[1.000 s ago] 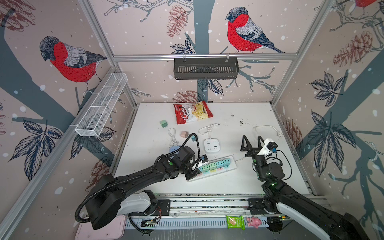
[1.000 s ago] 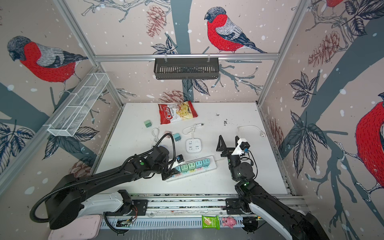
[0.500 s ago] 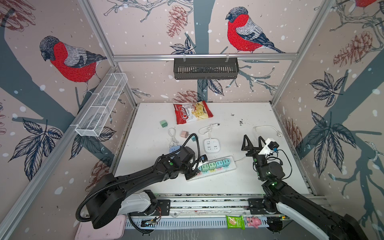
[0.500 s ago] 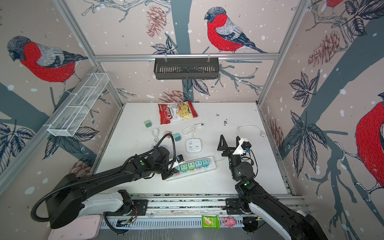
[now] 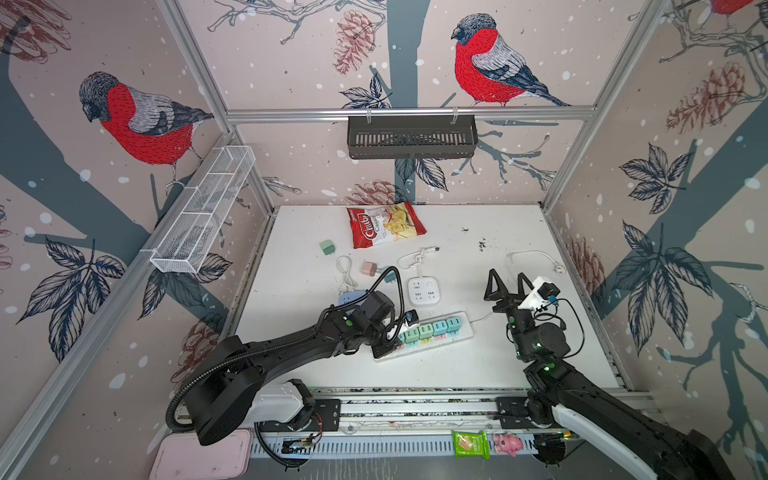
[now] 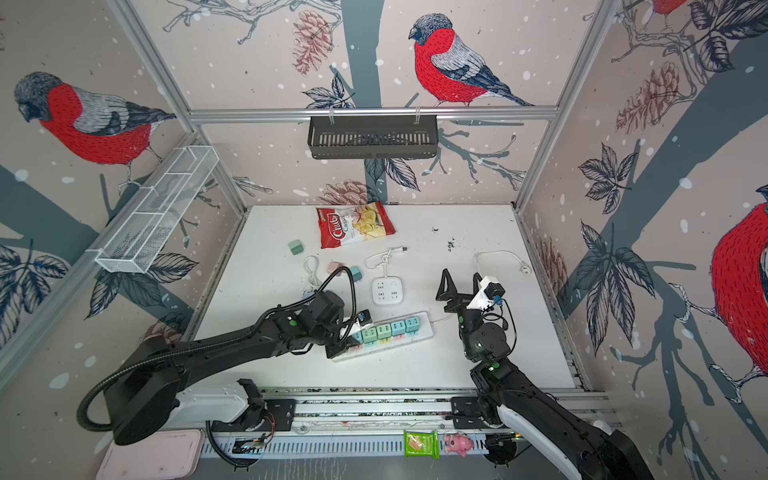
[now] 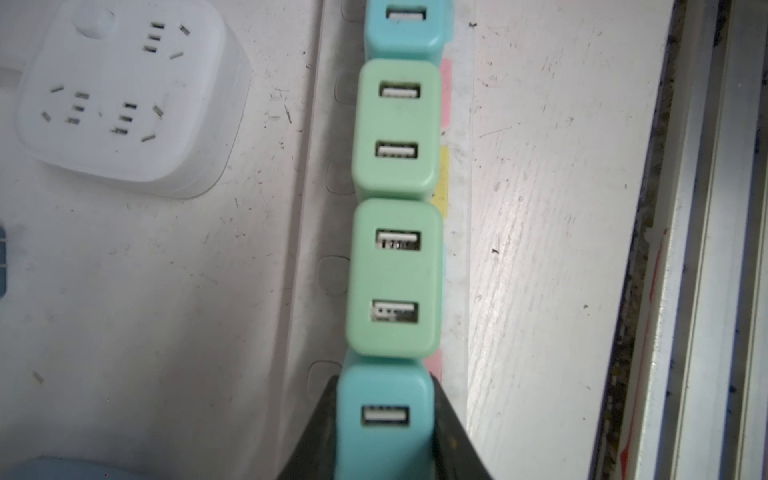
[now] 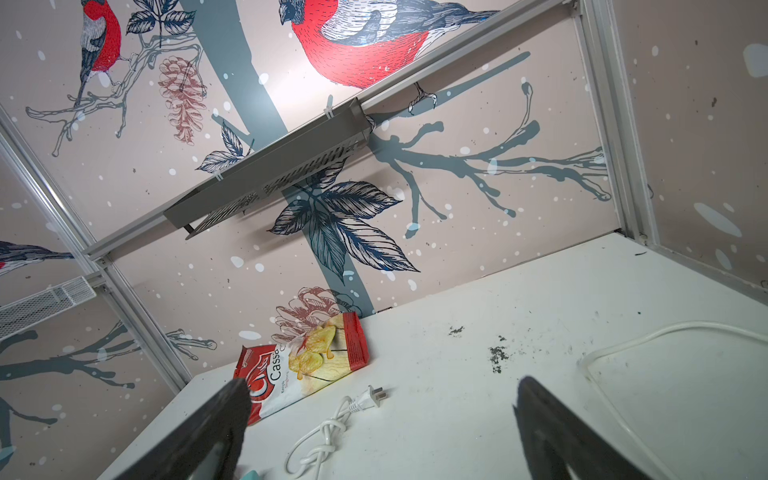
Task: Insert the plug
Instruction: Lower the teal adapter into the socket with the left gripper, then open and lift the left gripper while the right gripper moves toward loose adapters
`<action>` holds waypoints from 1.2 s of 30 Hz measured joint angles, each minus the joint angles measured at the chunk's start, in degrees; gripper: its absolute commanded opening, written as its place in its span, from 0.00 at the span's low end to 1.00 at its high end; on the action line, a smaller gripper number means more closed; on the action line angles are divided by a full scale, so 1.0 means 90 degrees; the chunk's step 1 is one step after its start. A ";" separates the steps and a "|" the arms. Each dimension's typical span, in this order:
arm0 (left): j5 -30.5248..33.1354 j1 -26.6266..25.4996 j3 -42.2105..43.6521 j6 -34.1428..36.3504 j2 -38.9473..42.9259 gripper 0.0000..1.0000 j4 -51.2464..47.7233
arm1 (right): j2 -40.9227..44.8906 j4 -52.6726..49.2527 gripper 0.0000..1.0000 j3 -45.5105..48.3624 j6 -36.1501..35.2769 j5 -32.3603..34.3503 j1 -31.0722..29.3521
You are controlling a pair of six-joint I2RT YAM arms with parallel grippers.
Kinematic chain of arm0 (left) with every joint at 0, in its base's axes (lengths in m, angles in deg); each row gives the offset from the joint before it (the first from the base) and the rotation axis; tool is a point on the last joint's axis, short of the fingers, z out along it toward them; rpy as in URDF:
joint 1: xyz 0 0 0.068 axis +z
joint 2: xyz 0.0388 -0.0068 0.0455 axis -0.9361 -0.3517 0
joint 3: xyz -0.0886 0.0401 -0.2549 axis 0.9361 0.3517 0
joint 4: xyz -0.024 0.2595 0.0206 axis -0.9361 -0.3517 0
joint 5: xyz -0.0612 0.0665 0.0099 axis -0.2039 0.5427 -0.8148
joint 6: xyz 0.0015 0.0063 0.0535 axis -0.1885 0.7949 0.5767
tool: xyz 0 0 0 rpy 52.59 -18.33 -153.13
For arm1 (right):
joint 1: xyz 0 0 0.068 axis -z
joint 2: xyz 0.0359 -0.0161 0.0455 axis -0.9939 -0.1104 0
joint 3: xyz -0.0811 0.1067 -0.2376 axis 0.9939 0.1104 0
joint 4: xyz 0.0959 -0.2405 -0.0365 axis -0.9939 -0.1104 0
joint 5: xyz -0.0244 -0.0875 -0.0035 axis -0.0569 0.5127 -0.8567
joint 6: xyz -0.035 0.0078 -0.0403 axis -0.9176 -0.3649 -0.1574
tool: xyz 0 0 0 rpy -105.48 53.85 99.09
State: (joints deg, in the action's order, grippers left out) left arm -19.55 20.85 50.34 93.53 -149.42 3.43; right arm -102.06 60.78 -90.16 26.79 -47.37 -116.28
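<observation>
White tabletop [image 5: 478,365] inside bird-patterned walls carries one long power strip [image 5: 464,331]. On the left gripper [image 7: 385,432], the fingers [image 7: 313,440] pinch the sides of a blue USB charger [image 7: 386,390]. It stands at the strip's end nearest that arm, touching the next charger. The left wrist view shows four chargers in one row: two blue, two green. On the right gripper [image 5: 507,275], the fingers are spread wide, empty, raised, well apart from the strip. One square socket block [image 5: 424,289] lies just beyond the strip.
</observation>
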 measured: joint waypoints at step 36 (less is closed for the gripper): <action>-0.0328 0.0046 -0.2688 0.0709 -0.3009 0.98 0.0641 | 0.0041 -0.1525 1.00 -0.0561 0.1469 0.1158 0.0379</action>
State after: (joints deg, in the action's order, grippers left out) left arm -22.50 21.27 26.14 99.91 -176.50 9.20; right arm -101.69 47.05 -95.21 40.02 -36.95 -112.87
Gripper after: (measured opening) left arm 0.313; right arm 0.995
